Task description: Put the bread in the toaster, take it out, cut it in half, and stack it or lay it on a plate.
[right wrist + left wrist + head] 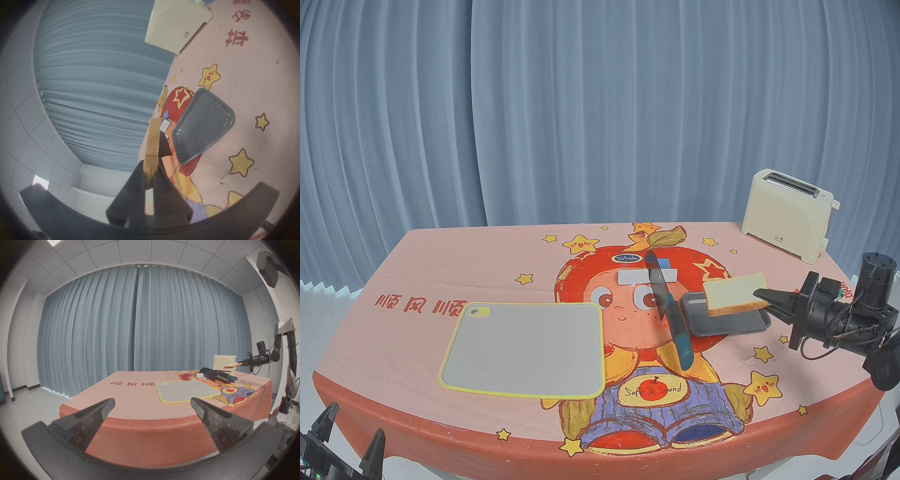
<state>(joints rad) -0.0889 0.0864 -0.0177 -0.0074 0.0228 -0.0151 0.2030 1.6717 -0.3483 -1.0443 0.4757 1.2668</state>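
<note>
Nearest you, the left fingers (93,415) hang spread wide and empty off the front edge of the counter (425,262). Leave them parked there, with the cutting board (525,350) lying beyond their tips. Further in, the right fingers (135,187) are clenched on one edge of the bread (153,137). The slice is lifted clear of the grey tray (700,319), which sits under it and ahead of the fingertips. The knife (669,306) lies on the counter just past the slice's free end. The toaster (787,214) stands farthest back, off to one side of the fingers, its slot facing up.

The step in hand looks like loading the toaster. Carry the slice high enough to clear the toaster's body and roll the wrist so the bread stands on edge. Line it up with the slot's length, lower it straight down, and let go only once the lower edge is inside. The bite seems shallow, on the crust alone, though that is hard to judge, so move gently.

Right now the slice lies about flat, broad face up. Its long axis runs straight out from the fingertips toward the counter's middle, not toward the toaster.
</note>
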